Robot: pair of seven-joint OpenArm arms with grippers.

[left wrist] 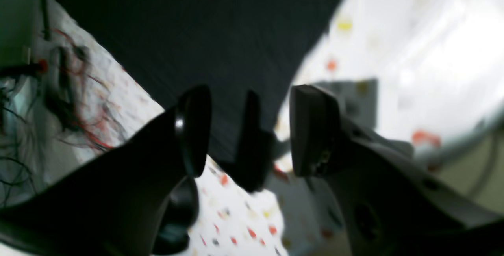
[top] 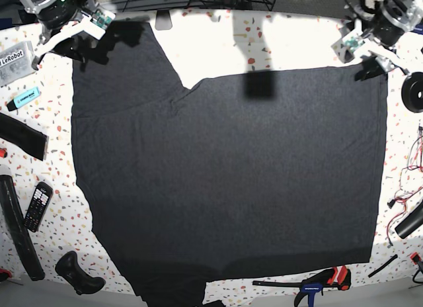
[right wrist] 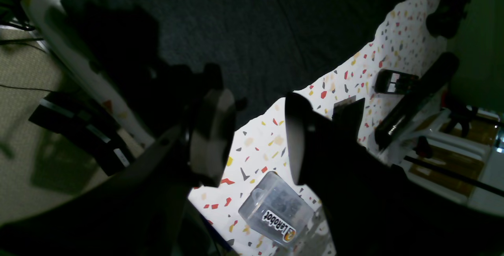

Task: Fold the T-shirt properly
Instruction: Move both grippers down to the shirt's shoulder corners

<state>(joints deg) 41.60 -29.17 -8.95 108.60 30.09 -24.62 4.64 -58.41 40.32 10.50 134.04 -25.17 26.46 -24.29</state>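
Note:
The T-shirt [top: 225, 175] lies spread flat on the terrazzo table [top: 218, 45], plain dark side up. One sleeve reaches the far left and the hem runs down the right. My left gripper [left wrist: 252, 130] is open, high above the shirt's far right corner [left wrist: 204, 31]; in the base view it [top: 372, 57] hovers at that corner. My right gripper [right wrist: 254, 134] is open, above the shirt's edge [right wrist: 275, 19] and bare table; in the base view it [top: 73, 42] is over the far left sleeve. Neither gripper holds fabric.
A clear LeRobot box [right wrist: 275, 210] and a blue marker [top: 26, 96] lie at the far left. Black straps [top: 20, 135], a remote [top: 38, 206] and a black lump [top: 76, 272] sit along the left edge. A tape roll [top: 413, 92], wires [top: 406, 161] and a clamp [top: 317, 280] are right and front.

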